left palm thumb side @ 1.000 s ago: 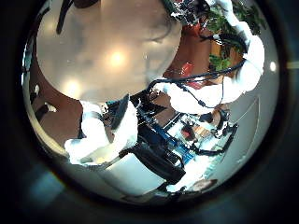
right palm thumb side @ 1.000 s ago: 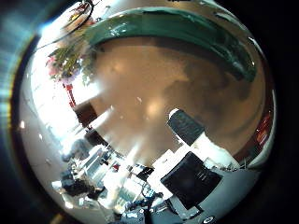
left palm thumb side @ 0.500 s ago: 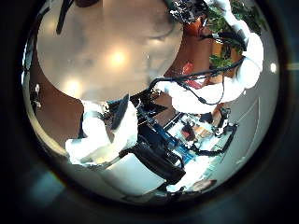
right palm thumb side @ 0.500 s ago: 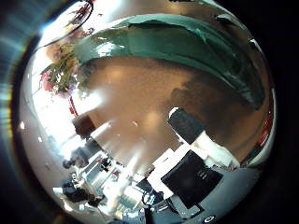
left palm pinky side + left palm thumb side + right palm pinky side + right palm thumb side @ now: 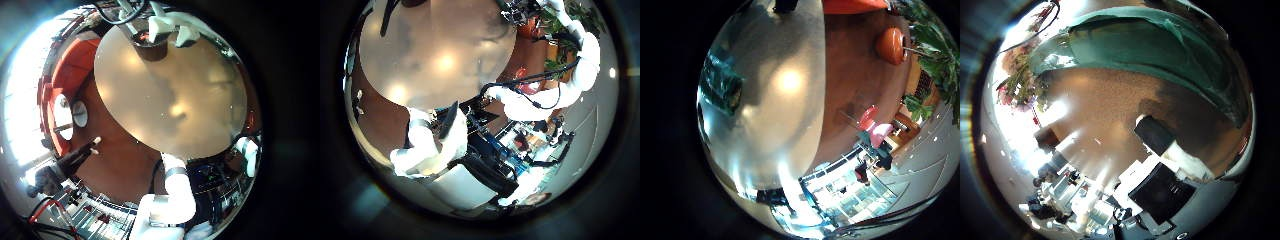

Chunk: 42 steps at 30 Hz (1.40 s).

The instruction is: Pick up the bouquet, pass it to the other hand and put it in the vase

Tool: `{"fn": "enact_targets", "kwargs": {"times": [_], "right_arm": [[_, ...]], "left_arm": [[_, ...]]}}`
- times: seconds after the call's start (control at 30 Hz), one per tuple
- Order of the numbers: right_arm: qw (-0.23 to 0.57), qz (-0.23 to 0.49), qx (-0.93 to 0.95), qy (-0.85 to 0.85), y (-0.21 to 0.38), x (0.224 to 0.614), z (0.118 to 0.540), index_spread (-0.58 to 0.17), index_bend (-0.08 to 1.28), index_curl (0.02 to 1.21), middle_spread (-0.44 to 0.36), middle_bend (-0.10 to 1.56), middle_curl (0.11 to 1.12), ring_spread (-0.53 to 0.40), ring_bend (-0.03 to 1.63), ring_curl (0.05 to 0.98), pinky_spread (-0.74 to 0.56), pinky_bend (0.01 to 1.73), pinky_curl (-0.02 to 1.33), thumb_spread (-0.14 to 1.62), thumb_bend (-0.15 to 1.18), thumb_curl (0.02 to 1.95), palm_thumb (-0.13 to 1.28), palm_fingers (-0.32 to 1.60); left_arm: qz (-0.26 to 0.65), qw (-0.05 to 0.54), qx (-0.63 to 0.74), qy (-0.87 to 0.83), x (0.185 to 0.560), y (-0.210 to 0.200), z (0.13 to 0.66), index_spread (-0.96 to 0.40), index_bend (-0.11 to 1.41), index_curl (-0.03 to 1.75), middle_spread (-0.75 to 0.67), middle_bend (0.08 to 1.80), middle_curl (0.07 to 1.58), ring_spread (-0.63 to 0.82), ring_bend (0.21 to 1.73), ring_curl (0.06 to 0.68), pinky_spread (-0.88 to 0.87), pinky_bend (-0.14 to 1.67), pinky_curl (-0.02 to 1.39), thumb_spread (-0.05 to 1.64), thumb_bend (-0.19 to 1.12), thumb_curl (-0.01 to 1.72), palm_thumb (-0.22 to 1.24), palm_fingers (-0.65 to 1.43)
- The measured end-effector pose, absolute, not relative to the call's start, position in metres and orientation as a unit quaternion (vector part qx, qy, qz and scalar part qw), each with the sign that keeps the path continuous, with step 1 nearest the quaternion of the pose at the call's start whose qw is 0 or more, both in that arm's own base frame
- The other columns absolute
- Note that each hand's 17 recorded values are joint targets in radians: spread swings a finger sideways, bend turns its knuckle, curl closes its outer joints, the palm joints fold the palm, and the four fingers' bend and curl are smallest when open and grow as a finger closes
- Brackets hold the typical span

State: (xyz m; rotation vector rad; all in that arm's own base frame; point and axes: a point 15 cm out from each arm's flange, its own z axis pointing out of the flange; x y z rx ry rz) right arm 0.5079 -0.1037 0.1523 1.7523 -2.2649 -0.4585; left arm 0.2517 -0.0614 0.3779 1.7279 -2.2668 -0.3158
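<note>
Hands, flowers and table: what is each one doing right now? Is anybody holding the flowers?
Left hand: fingers relaxed, holding nothing, over the table.
Right hand: fingers relaxed, holding nothing.
Bouquet: close to the right palm, not held, as far as these views show.
Table: top bare but for a dark cup under the left palm.

You've got a round glossy table top [image 5: 170,90] under the left palm, bare floor [image 5: 120,165] just beside its edge. In the right little finger side view, a round plant pot sits on the floor, well apart from the table, near a leafy plant [image 5: 932,40].
</note>
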Motion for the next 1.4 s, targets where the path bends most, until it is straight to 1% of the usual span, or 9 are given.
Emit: {"fn": "enact_targets", "kwargs": {"times": [0.13,0.23,0.27,0.33,0.47,0.67,0.83,1.07,1.4], "right_arm": [[0.124,-0.163,0.603,-0.771,-0.103,0.505,0.152,-0.308,0.29,0.38,-0.101,0.47,0.44,-0.138,0.74,0.237,0.11,0.46,0.08,1.09,0.00,0.44,0.65,0.85],[0.130,-0.171,0.605,-0.766,-0.100,0.500,0.152,-0.351,0.33,0.43,-0.158,0.50,0.47,-0.207,0.82,0.285,-0.02,0.53,0.08,1.05,-0.01,0.46,0.69,1.01],[0.135,-0.176,0.606,-0.764,-0.098,0.497,0.152,-0.368,0.31,0.43,-0.184,0.51,0.48,-0.225,0.84,0.293,-0.09,0.61,0.10,1.04,-0.01,0.47,0.70,1.10],[0.143,-0.185,0.611,-0.756,-0.092,0.493,0.147,-0.403,0.41,0.49,-0.238,0.59,0.52,-0.254,0.89,0.333,-0.28,0.75,0.14,1.01,-0.01,0.49,0.74,1.33],[0.146,-0.191,0.618,-0.749,-0.088,0.490,0.147,-0.410,0.61,0.60,-0.246,0.83,0.61,-0.254,1.03,0.403,-0.39,0.95,0.24,0.95,0.00,0.53,0.86,1.48],[0.124,-0.180,0.620,-0.753,-0.088,0.495,0.171,-0.397,0.86,0.75,-0.245,1.06,0.74,-0.242,1.26,0.512,-0.32,1.27,0.38,0.89,0.03,0.59,1.02,1.31],[0.048,-0.113,0.626,-0.770,-0.091,0.516,0.245,-0.354,1.02,0.85,-0.220,1.21,0.81,-0.230,1.37,0.583,-0.25,1.41,0.47,0.89,0.06,0.66,1.12,1.20],[-0.017,-0.034,0.651,-0.758,-0.083,0.504,0.339,-0.304,1.12,0.91,-0.182,1.31,0.85,-0.210,1.44,0.644,-0.20,1.47,0.55,0.90,0.07,0.76,1.16,1.12],[-0.152,0.044,0.676,-0.720,-0.068,0.473,0.466,-0.266,1.15,0.93,-0.155,1.35,0.86,-0.197,1.47,0.677,-0.17,1.44,0.62,0.89,0.06,0.86,1.17,1.11]], "left_arm": [[-0.101,0.132,0.593,-0.788,0.255,-0.062,0.383,-0.04,0.19,0.41,0.35,0.17,0.26,0.54,0.45,0.205,0.53,0.22,0.33,1.14,-0.02,0.32,0.39,0.13],[-0.084,0.118,0.597,-0.789,0.263,-0.061,0.390,-0.04,0.19,0.41,0.35,0.17,0.27,0.54,0.45,0.204,0.52,0.22,0.33,1.14,-0.02,0.32,0.39,0.13],[-0.082,0.116,0.599,-0.788,0.265,-0.060,0.392,-0.04,0.19,0.41,0.35,0.17,0.27,0.54,0.45,0.204,0.52,0.22,0.33,1.14,-0.02,0.32,0.39,0.13],[-0.080,0.115,0.600,-0.788,0.266,-0.058,0.393,-0.04,0.19,0.41,0.35,0.18,0.27,0.54,0.45,0.202,0.52,0.22,0.33,1.14,-0.02,0.32,0.39,0.13],[-0.081,0.120,0.597,-0.789,0.266,-0.059,0.391,-0.04,0.19,0.41,0.35,0.17,0.27,0.54,0.45,0.201,0.53,0.22,0.33,1.14,-0.02,0.32,0.39,0.13],[-0.084,0.121,0.596,-0.790,0.266,-0.058,0.389,-0.04,0.19,0.40,0.35,0.17,0.27,0.54,0.45,0.201,0.53,0.22,0.33,1.14,-0.02,0.32,0.39,0.13],[-0.080,0.120,0.593,-0.792,0.265,-0.057,0.391,-0.04,0.19,0.40,0.35,0.17,0.27,0.54,0.45,0.202,0.53,0.22,0.33,1.14,-0.02,0.32,0.40,0.13],[-0.077,0.121,0.595,-0.791,0.267,-0.053,0.391,-0.04,0.19,0.40,0.35,0.17,0.27,0.54,0.45,0.202,0.53,0.22,0.33,1.13,-0.02,0.31,0.40,0.13],[-0.058,0.114,0.609,-0.783,0.271,-0.043,0.402,-0.04,0.19,0.41,0.34,0.17,0.27,0.54,0.45,0.201,0.52,0.22,0.33,1.14,-0.02,0.32,0.39,0.15]]}}
